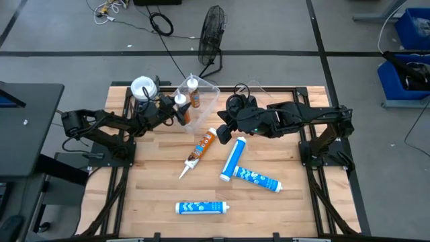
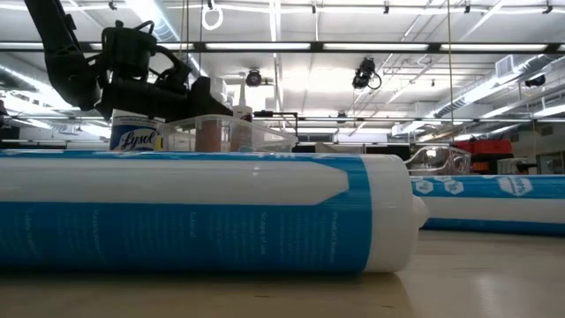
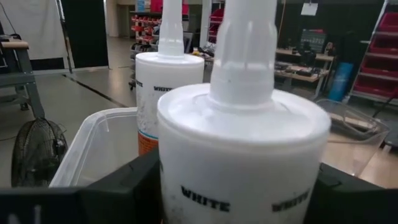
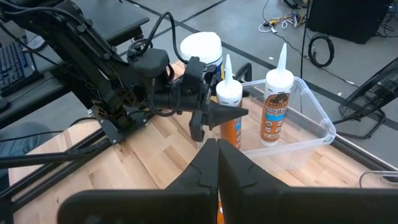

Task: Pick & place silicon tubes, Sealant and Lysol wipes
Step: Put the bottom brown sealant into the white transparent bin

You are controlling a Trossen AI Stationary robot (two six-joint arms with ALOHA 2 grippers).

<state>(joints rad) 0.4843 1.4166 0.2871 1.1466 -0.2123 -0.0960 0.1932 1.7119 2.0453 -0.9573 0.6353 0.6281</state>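
Note:
A clear plastic bin (image 1: 205, 101) sits at the table's far middle with an orange tube (image 1: 193, 91) standing upright inside it. A second orange tube (image 4: 229, 102) stands upright at the bin's left edge, between the fingers of my left gripper (image 1: 176, 114). The Lysol wipes (image 1: 142, 87), white and blue with a white lid, stand upright left of the bin, behind my left arm. A third orange tube (image 1: 201, 148) lies flat on the wood. My right gripper (image 1: 220, 131) hovers shut and empty above the table's middle. My left gripper has the second orange tube between its two fingers, which lie against opposite sides of the white upper body (image 3: 177, 186), below the shoulder and nozzle. The fingers (image 4: 214, 115) come level from the table's left, across the tube. The tube is upright; its base is hidden.
Three blue-and-white tubes lie flat: two (image 1: 232, 158) (image 1: 259, 178) at the right middle and one (image 1: 201, 208) near the front edge, which fills the low view (image 2: 203, 212). A fan (image 1: 211, 37) and cables lie on the floor beyond the table.

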